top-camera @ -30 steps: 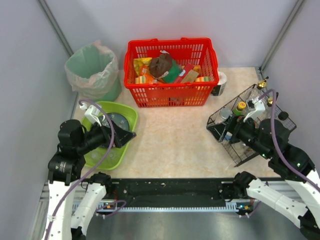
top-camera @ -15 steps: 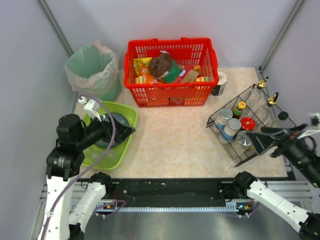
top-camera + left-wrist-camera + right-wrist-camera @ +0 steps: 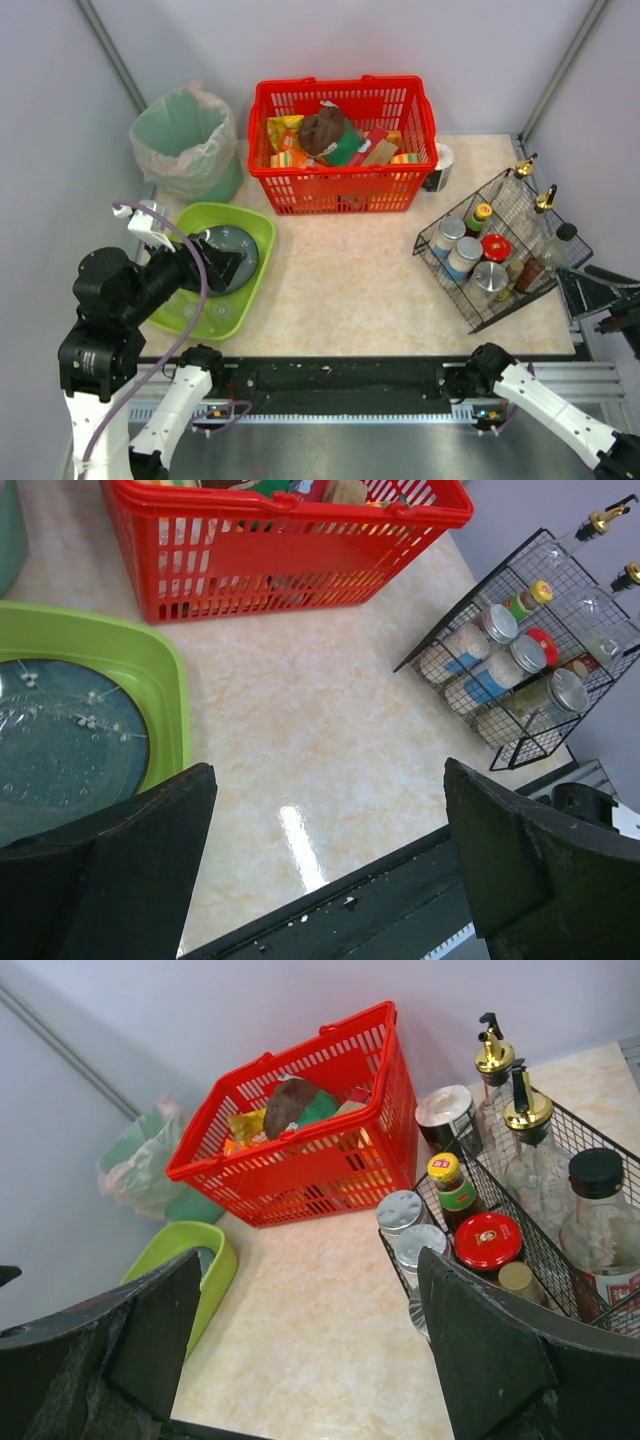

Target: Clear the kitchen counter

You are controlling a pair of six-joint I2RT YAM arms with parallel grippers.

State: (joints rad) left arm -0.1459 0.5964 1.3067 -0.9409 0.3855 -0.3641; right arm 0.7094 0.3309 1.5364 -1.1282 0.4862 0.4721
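The left gripper has its fingers spread wide and holds nothing. Just below it sits a green tray with 1 dark wet plate inside. If this gripper dips too low, I think it can bump the plate or shove the tray. Far off to its front left stands a green bin with a whitish bag. I cannot see what is in it. The kitchen counter lies between the 2 grippers. Far ahead of both sits a red basket, full of snack packs and 1 brown lump. The right gripper is spread wide too and holds nothing. Just to its front left is a wire rack with jars and bottles. The 2 tall bottles with gold tops can tip over if the arm swings into the rack.
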